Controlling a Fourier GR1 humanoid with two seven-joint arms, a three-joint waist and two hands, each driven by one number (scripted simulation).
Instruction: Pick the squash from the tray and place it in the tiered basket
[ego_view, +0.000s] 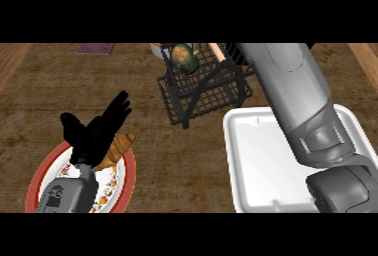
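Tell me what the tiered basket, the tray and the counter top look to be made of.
Tiered basket: black wire, likely coated metal, judging by its open grid mesh.
Tray: white, smooth, probably plastic or enamel; plain glossy walls with rounded corners.
Counter top: dark brown wood, with streaky grain and a matte look.

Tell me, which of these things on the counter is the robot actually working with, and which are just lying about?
Part of the job:
- green-and-orange squash, in the basket's top
- black wire tiered basket
- white rectangular tray
- right forearm, reaching to the basket; its hand is hidden

Just lying about:
- red-rimmed patterned round plate
- brown croissant on it
- open left hand, resting above the plate
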